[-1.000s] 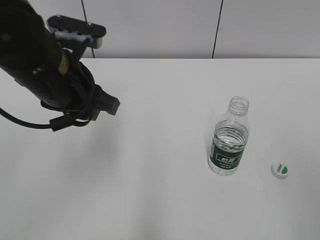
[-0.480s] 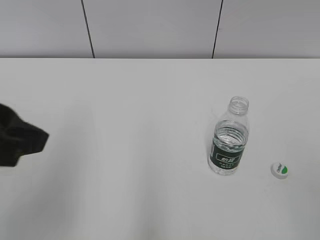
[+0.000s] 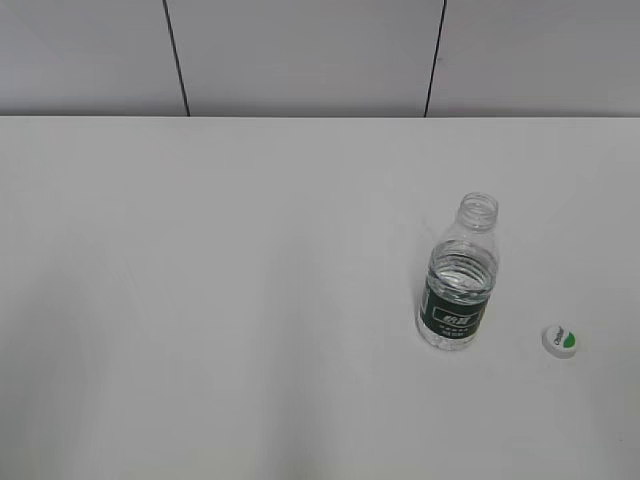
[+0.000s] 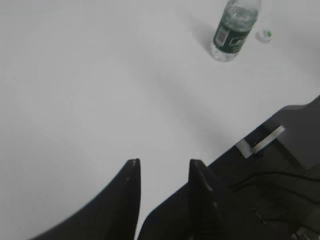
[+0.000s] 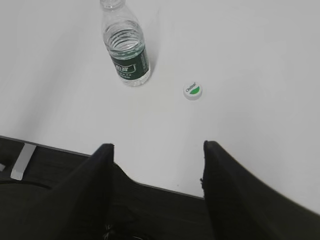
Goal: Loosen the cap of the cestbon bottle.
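Note:
The cestbon bottle (image 3: 457, 280) stands upright on the white table, open-mouthed, with its dark green label band facing front. It also shows in the left wrist view (image 4: 233, 27) and the right wrist view (image 5: 126, 47). The white cap (image 3: 560, 340) with a green patch lies on the table to the bottle's right, apart from it; it shows in the left wrist view (image 4: 264, 35) and the right wrist view (image 5: 193, 90). My left gripper (image 4: 162, 164) is open and empty, far from the bottle. My right gripper (image 5: 157, 146) is open and empty, near the table's front edge. Neither gripper shows in the exterior view.
The white table (image 3: 250, 300) runs to a grey panelled wall (image 3: 300, 55) at the back. A dark base (image 5: 60, 200) lies below the table's front edge in both wrist views.
The left arm has drawn back up and to the left and has left the exterior view. The bottle and the cap have not moved.

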You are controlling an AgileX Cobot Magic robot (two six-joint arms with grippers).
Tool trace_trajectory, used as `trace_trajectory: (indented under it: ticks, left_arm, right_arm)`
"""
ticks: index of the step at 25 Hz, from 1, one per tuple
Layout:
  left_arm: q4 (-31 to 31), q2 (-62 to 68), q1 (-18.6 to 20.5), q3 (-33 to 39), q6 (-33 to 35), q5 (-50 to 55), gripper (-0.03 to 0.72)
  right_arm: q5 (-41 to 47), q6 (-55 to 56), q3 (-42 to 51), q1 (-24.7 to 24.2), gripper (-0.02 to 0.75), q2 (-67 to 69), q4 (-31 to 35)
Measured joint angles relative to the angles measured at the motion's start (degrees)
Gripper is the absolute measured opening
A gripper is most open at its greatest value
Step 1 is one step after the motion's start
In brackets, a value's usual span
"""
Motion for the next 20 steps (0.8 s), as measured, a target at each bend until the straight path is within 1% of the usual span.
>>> trace_trajectory:
  ticks: [4,9,13,17,20]
  left_arm:
    - [-3.37,-7.24,0.00,-0.18,2.25,1.56,0.258]
    - [-4.35,-12.85,0.00,-0.10,5.39,9.43,0.258]
    - [-4.53,-15.88,0.00,0.20,6.59,9.52,0.258]
    - [-4.53,-16.09,0.00,0.45,6.78,9.41,0.256]
    - [-4.48,-16.09,0.00,0.45,6.78,9.41,0.256]
  right_arm:
    - [0.00,-0.22,0.02,0.00,0.430,-2.42,-1.26]
    - [0.05,-0.36,0.25,0.00,0.430,-6.01,-1.90]
    - [0.11,-0.94,0.60,0.00,0.430,-7.59,-2.33]
    - [0.22,-1.50,5.01,0.00,0.430,-7.70,-2.44]
    - [-1.70,-1.50,5.39,0.00,0.430,-7.70,-2.38]
